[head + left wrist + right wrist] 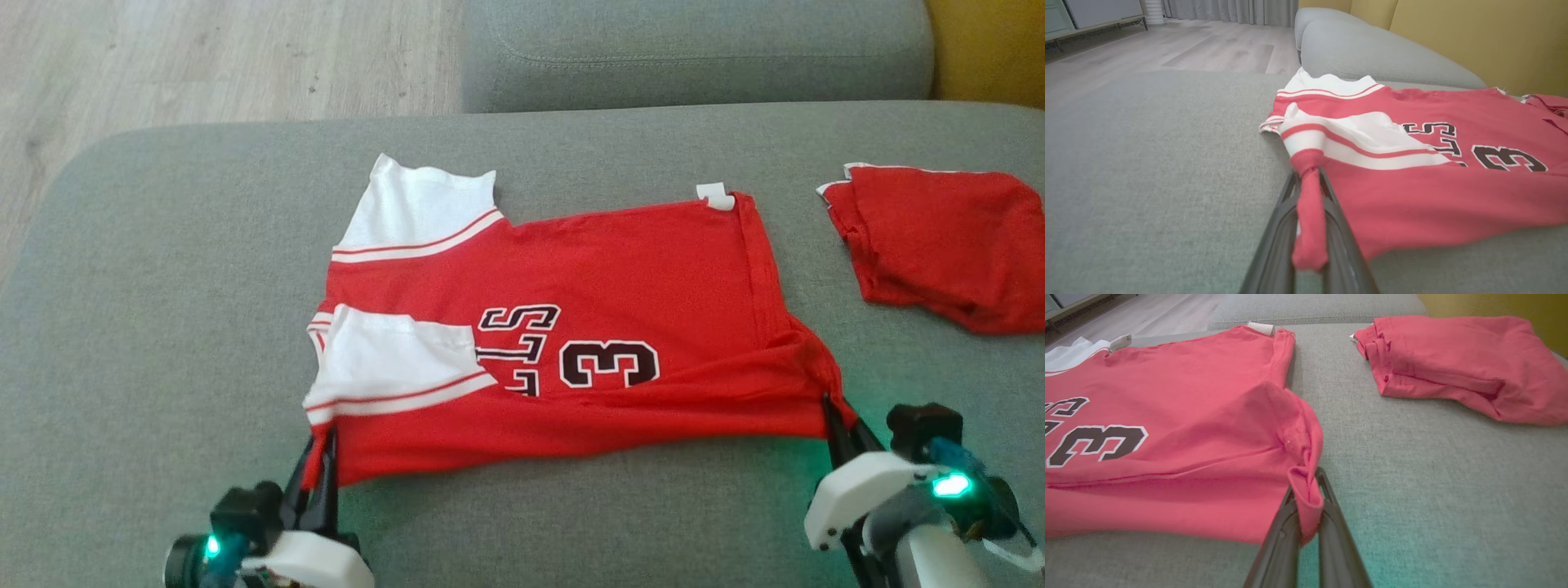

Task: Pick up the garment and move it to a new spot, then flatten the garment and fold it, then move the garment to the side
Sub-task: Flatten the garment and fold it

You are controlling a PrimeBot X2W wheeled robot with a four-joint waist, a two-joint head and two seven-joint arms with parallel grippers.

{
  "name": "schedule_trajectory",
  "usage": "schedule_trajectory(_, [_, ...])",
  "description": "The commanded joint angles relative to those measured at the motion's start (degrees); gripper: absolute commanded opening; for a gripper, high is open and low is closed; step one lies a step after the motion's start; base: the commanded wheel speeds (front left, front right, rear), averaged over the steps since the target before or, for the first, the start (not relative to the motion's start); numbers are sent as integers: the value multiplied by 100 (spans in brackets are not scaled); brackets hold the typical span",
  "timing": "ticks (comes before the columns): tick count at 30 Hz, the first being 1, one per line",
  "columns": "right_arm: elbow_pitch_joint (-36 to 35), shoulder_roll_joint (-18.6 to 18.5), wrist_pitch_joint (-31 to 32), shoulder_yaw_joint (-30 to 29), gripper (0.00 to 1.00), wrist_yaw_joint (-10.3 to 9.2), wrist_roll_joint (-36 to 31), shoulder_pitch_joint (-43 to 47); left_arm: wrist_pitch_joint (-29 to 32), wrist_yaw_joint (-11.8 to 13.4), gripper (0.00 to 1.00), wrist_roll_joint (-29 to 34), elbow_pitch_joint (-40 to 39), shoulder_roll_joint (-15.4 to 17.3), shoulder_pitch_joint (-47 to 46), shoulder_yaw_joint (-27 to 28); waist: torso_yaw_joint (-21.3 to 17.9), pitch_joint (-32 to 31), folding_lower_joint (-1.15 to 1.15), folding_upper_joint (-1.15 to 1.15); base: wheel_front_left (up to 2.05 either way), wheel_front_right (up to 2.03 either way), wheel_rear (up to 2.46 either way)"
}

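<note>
Red jersey (588, 318) with white sleeves was lying mostly flat around the middle of the grey sofa seat (163, 343). It was turned sideways, so the neck end pointed to the robot's left and the hem to its right. The far sleeve (424, 212) stuck out toward the back, and the near sleeve (384, 359) was flopped over the body, just beside the black lettering and the big number 3 (608, 363). There was a little white tag (716, 194) poking out at the far right corner.

Both hands were on it. The left gripper (325, 445) was pinched tight on the near left corner, and in the left wrist view you could see a twisted strip of red cloth squeezed between the two dark fingers. The right gripper (831, 412) was clamped on the near right corner of the hem, with the fabric bunched up into a small ridge right at the fingertips. So the front edge ran pretty much from one gripper to the other, slightly wrinkled near the right end.

A green light (951, 486) glowed on the right wrist and threw a greenish tint on the cushion under it.

Off to the right on the same seat sat a second red garment (939, 245), folded up and clearly apart from the jersey. Behind all that were a grey back cushion (694, 49), pale wood floor (204, 57) on the left and something yellow (992, 49) in the far right corner.
</note>
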Motion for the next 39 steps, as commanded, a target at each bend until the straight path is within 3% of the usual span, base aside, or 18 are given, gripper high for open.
schedule_trajectory(1, [-280,-21,32,174,0,-5,56,-38,-52,42,0,44,-104,44,-105,119,9,-6,1,0,0,0,0])
schedule_trajectory(3, [-506,-20,150,216,0,-5,136,133,-43,38,0,41,2,39,-76,70,14,-18,1,0,0,0,0])
schedule_trajectory(4, [-627,-20,153,247,67,-5,176,195,-36,39,0,51,55,40,-77,46,12,-26,1,0,0,0,0])
schedule_trajectory(5, [-732,-20,146,251,100,-5,235,242,-36,51,7,55,92,40,-85,36,10,-34,1,0,0,0,0])
schedule_trajectory(6, [-829,-20,133,259,100,-5,253,274,-37,67,47,56,117,40,-96,32,10,-38,1,0,0,0,0])
schedule_trajectory(7, [-923,-20,119,267,100,-5,259,296,-38,87,98,63,134,42,-113,28,6,-40,1,0,0,0,0])
schedule_trajectory(15, [-1792,-20,-359,337,100,-5,491,98,-52,194,100,-64,-329,77,-314,254,-105,59,1,0,0,0,0])
schedule_trajectory(21, [-2224,-20,-583,225,100,-5,456,-309,-54,57,100,-148,-1374,88,-653,475,-192,300,1,0,0,0,0])
schedule_trajectory(25, [-2338,-20,-470,119,100,-5,362,-734,-55,-52,100,-195,-1557,223,-1213,506,-280,592,1,0,0,0,0])
schedule_trajectory(28, [-2366,-39,-316,128,100,-5,331,-1123,100,-139,100,-258,-1428,441,-1830,442,-383,854,1,0,0,0,0])
schedule_trajectory(33, [-2356,-211,-17,400,100,-5,499,-1839,913,-244,100,-569,-846,1034,-3038,86,-582,1399,1,0,0,0,0])
schedule_trajectory(39, [-2378,-426,160,783,100,-5,707,-2638,2192,-253,100,-1569,-130,2067,-4475,-979,-837,2094,1,0,0,0,0])
